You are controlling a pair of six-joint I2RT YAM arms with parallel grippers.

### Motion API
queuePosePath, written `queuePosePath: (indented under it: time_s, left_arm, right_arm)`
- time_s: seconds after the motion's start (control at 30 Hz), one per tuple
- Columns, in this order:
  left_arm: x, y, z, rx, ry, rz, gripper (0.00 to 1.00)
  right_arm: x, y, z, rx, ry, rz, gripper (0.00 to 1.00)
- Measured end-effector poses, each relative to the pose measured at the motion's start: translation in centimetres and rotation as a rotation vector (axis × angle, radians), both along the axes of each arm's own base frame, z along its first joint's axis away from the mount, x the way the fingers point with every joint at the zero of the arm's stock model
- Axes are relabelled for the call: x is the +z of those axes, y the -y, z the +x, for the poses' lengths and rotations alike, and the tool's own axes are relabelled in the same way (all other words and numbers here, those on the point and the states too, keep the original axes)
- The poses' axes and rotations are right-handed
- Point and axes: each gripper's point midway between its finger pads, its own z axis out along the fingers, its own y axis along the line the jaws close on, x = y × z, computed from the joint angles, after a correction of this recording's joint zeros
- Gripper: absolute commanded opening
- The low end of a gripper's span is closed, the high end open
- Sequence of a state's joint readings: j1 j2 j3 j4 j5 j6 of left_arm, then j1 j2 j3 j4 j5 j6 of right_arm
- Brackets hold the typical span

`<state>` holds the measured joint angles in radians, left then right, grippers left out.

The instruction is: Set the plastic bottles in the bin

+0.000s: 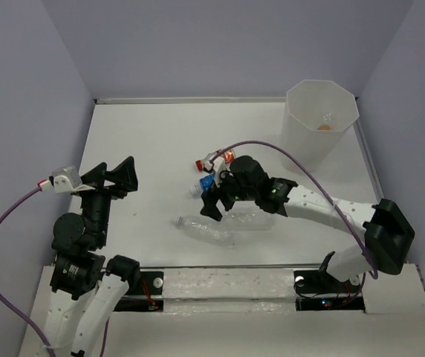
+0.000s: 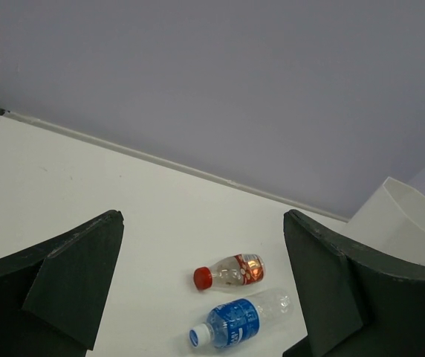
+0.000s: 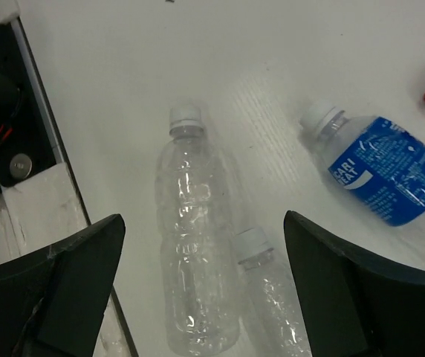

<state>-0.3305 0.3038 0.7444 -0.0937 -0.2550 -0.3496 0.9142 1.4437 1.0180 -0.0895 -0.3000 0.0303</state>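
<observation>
Jaws spread wide on the left gripper (image 2: 203, 223), nothing held. Mid-table (image 1: 146, 134): large unlabelled bottle (image 3: 194, 245), smaller clear bottle (image 3: 268, 301), blue-labelled bottle (image 3: 387, 175) reading "CARI" and "EAT", probably Pocari Sweat, then red-capped bottle (image 2: 231, 271). Right gripper (image 3: 201, 223) hangs released, the clear pair lying under its gap. Bin (image 1: 320, 119) stands far right.

Only the blue-labelled bottle (image 3: 391, 178) bears readable print — white letters "CARI" above "EAT", partly cut off.

Plain lavender walls (image 1: 198, 44) — white table (image 1: 149, 141) — soft even light
</observation>
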Motion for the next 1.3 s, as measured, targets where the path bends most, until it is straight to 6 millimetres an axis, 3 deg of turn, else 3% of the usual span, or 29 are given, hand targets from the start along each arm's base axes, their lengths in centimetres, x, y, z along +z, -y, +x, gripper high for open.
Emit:
queuePosePath:
  time_s: [0.17,0.3,0.47,0.7,0.9,1.0,1.13,1.23,1.3]
  left_arm:
    - [0.0,-0.1,0.1,0.002,-0.001,0.002,0.99]
    - [0.0,0.1,0.0,-0.005,-0.001,0.003,0.99]
    - [0.0,0.2,0.0,-0.009,0.000,0.004,0.99]
    - [0.0,0.2,0.0,-0.012,0.000,0.005,0.99]
    - [0.0,0.2,0.0,-0.014,0.000,0.005,0.99]
    - [0.0,0.2,0.0,-0.014,0.001,0.005,0.99]
    - [0.0,0.2,0.0,-0.014,0.001,0.005,0.99]
    - [0.0,0.2,0.0,-0.014,0.001,0.005,0.99]
    - [0.0,0.2,0.0,-0.014,0.001,0.005,0.99]
  right_arm:
    - [-2.4,-2.0,-1.5,0.061,0.019,-0.117,0.95]
    - [-5.3,-3.9,-1.5,0.073,0.029,-0.225,0.96]
    - [-9.3,-4.6,-1.9,0.089,0.023,-0.364,0.93]
    - [-11.2,-5.4,-1.4,0.089,0.038,-0.438,0.88]
    - [-13.0,-6.7,-2.4,0.119,0.033,-0.472,0.70]
    - [-13.3,-7.4,-2.6,0.123,0.028,-0.471,0.61]
    - [-12.6,-8.1,-2.5,0.108,0.027,-0.448,0.58]
    - [-11.2,-8.3,-2.2,0.088,0.040,-0.418,0.57]
    - [-9.2,-8.5,-1.8,0.062,0.065,-0.380,0.56]
